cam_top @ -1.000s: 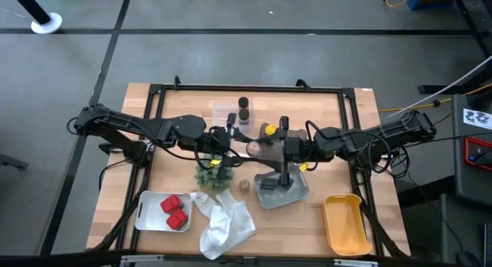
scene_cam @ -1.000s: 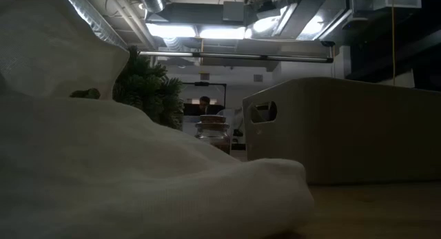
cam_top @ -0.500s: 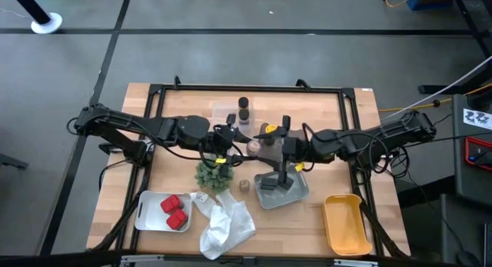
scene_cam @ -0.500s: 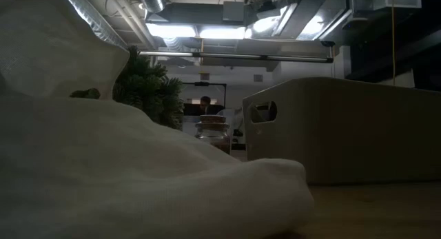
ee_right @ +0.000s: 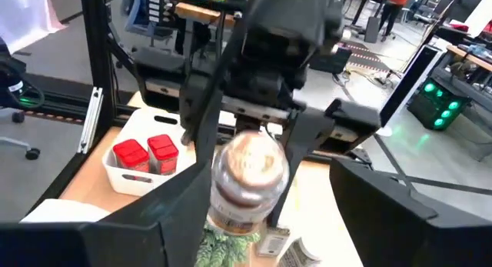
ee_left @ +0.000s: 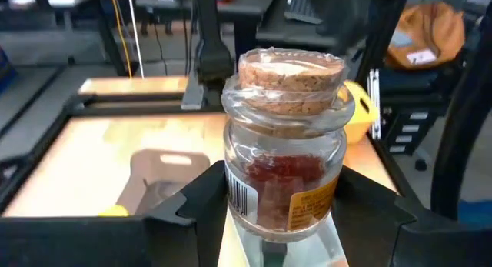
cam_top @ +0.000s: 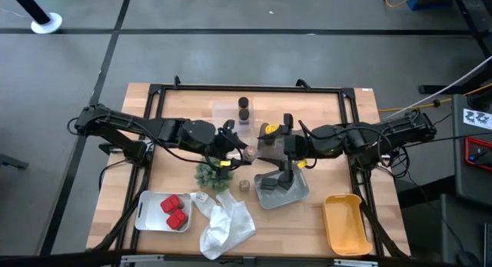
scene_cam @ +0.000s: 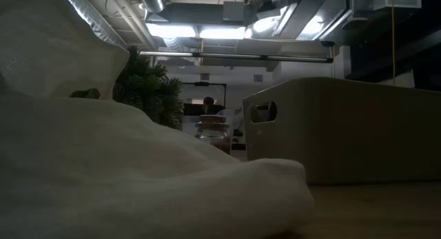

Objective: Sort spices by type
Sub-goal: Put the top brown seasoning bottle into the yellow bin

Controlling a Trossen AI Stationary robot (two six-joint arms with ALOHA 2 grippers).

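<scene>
My left gripper (cam_top: pixel 238 149) is shut on a small glass jar (ee_left: pixel 283 171) of red spice with a cork stopper (cam_top: pixel 250 151), held over the table's middle, just beyond the green plant (cam_top: pixel 213 175). My right gripper (cam_top: pixel 277 145) stands open a short way to the jar's right, level, facing it. In the right wrist view the jar (ee_right: pixel 247 178) shows between my spread fingers without touching them. Two dark brown jars (cam_top: pixel 243 108) and a yellow-capped jar (cam_top: pixel 269 131) stand farther back. Red packets (cam_top: pixel 174 208) lie in the white tray (cam_top: pixel 147 212). My left gripper pinches the jar's lower body (ee_left: pixel 244 196) between its two fingers (ee_left: pixel 191 213), one on each side. The fingers come level from the table's left. The jar is lifted clear of the table, its cork end (ee_left: pixel 290 76) standing free beyond the fingers.
A grey tray (cam_top: pixel 298 191) with dark grey blocks (cam_top: pixel 270 186) sits below my right gripper, with a yellow tray (cam_top: pixel 344 223) at the near right corner. A crumpled white bag (cam_top: pixel 226 225) lies near the front. Another cork-topped jar (scene_cam: pixel 212 130) stands between the plant and the grey tray.
My right gripper has drawn back from the jar toward the table's right edge. My left gripper has turned at the wrist and moved lower, carrying the jar with it.
</scene>
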